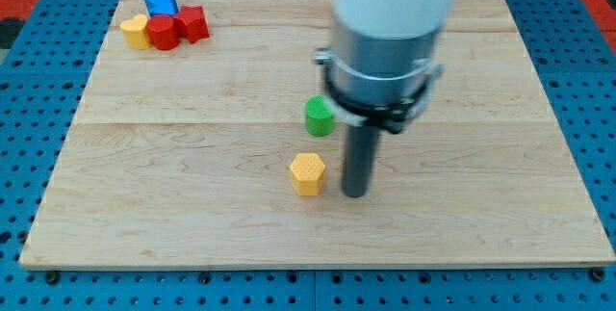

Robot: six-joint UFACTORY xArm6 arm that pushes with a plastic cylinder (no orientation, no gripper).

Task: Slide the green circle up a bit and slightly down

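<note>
My tip (pixel 355 195) rests on the wooden surface (pixel 192 215) in the lower middle of the view, the dark rod rising straight from it into a black collar and a pale cylindrical body that fills the view's top centre. This arm carries no jaws at all, so nothing here is apart, together or clamped; the rod simply ends at the tip.

Nearest the tip is the yellow hexagon block (pixel 307 173), just to the view's left of it and at about the same height in the view. A narrow strip of bare wood shows between the two, so they look apart.

Next out is the green circle (pixel 320 116), the task's block. It stands above the yellow hexagon, up and to the view's left of the tip, near the rod's upper part. Its right edge sits close to the black collar in the picture, and I cannot be sure whether the collar overlaps it slightly or merely passes beside it. It is clear of the tip itself.

Farthest off, well apart from the tip in the view's top left corner, four blocks huddle together: a yellow block (pixel 136 32) at the left, a red block (pixel 164 33) touching its right side, another red block (pixel 192 23) further right, and a blue block (pixel 160 2) behind them. Their exact shapes are hard to make out.
</note>
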